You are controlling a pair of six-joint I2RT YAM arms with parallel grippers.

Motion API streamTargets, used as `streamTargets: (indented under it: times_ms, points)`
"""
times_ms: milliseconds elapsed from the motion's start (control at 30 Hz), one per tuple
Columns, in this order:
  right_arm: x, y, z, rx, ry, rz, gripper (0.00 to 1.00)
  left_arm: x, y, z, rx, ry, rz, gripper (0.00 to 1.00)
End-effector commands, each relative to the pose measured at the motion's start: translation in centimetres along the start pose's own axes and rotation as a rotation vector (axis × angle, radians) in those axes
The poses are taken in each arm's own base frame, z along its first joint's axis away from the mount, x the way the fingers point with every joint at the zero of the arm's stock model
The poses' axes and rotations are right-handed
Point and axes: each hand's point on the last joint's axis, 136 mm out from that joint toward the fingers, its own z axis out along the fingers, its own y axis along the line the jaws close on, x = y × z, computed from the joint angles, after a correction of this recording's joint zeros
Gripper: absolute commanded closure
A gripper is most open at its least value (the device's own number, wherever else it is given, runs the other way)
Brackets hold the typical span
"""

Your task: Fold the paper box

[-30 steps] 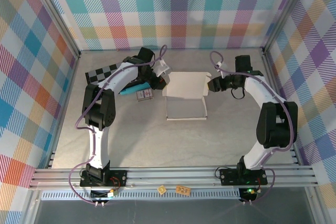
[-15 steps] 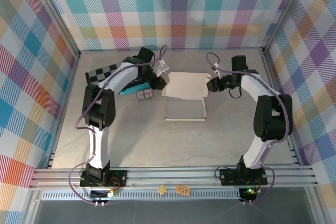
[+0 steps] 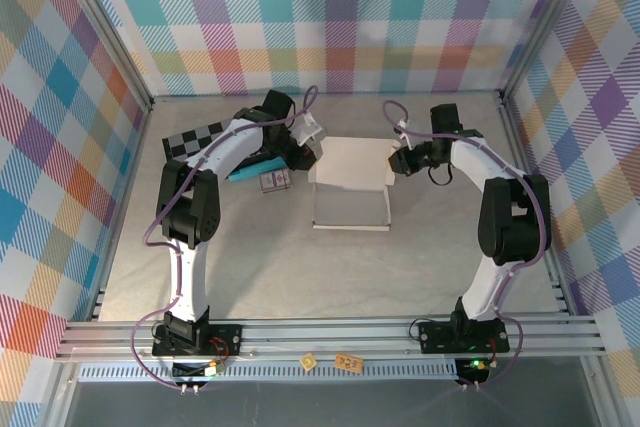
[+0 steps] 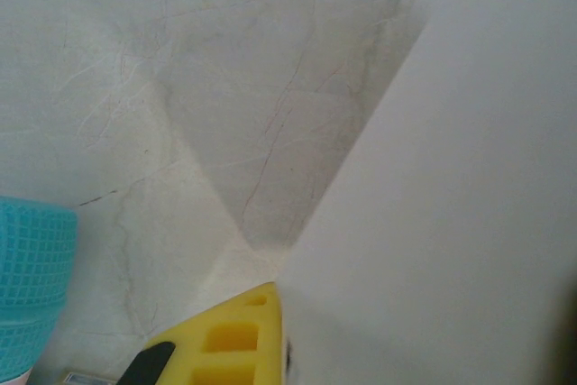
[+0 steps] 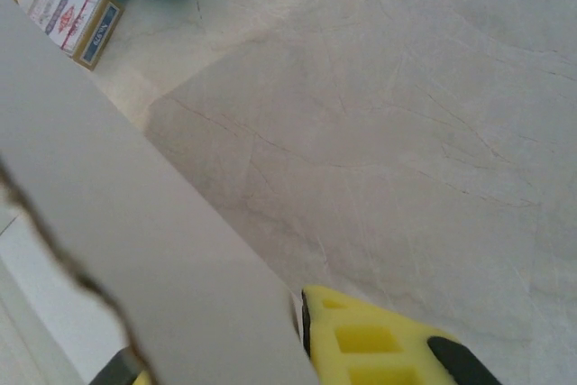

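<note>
1. Top external: the paper box (image 3: pixel 350 192) lies at the middle of the table (image 3: pixel 270 267), towards the far side; its near panel is flat on the surface and its far panel stands up along a crease; a checkerboard (image 3: pixel 195 137), a teal object (image 3: pixel 252 167) and a small printed card (image 3: pixel 274 181) lie to its left.
2. Left gripper (image 3: pixel 312 154) sits at the far left corner of the box; in the left wrist view a yellow finger (image 4: pixel 225 340) lies tight against white card (image 4: pixel 451 178), and the jaws are clamped with the flap between them.
3. Right gripper (image 3: pixel 397 162) sits at the far right corner; in the right wrist view the card (image 5: pixel 135 250) runs between the fingers, one yellow finger (image 5: pixel 379 340) against its face; I read this as still closing on the flap, not yet a pinch.
4. Handling, as a judgement: the box is thin card, so it should be very light and stiff only along its panels; it should bend readily at the creases and buckle or tear if squeezed mid-panel; one edge in the right wrist view already looks ragged.
5. The table looks smooth, so the flat panel may slide when the upright one is pushed; a hold at both corners should check that.
6. Best hold: flap edges near a crease, both ends together, with a light pinch, so the fold follows the score line.
</note>
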Motion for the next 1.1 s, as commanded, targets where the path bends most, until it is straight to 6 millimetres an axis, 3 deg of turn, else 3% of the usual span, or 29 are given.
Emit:
streamTargets:
  times_ms: [0, 233, 433, 533, 933, 1067]
  points:
    - [0.0, 0.4, -0.6, 0.012, 0.001, -0.033, 0.84, -0.6, 0.6, 0.1, -0.01, -0.019, 0.006, 1.0]
    - [0.4, 0.2, -0.6, 0.03, 0.005, -0.022, 0.86, -0.6, 0.7, 0.1, -0.016, -0.017, 0.003, 1.0]
    - [-0.2, 0.1, -0.6, 0.035, -0.019, -0.018, 1.0, -0.8, 0.7, 0.2, -0.018, -0.023, -0.008, 0.99]
    - [-0.4, 0.0, -0.6, 0.057, -0.027, -0.026, 1.0, -0.6, 1.1, 0.2, -0.047, -0.015, -0.036, 0.92]
    - [-0.6, 0.0, -1.1, 0.098, -0.057, -0.057, 1.0, -0.5, 2.0, -0.4, -0.131, -0.03, -0.067, 0.85]
    - [-0.7, 0.1, -1.2, 0.093, -0.062, -0.057, 1.0, -0.6, 1.9, -0.1, -0.11, -0.03, -0.064, 0.87]
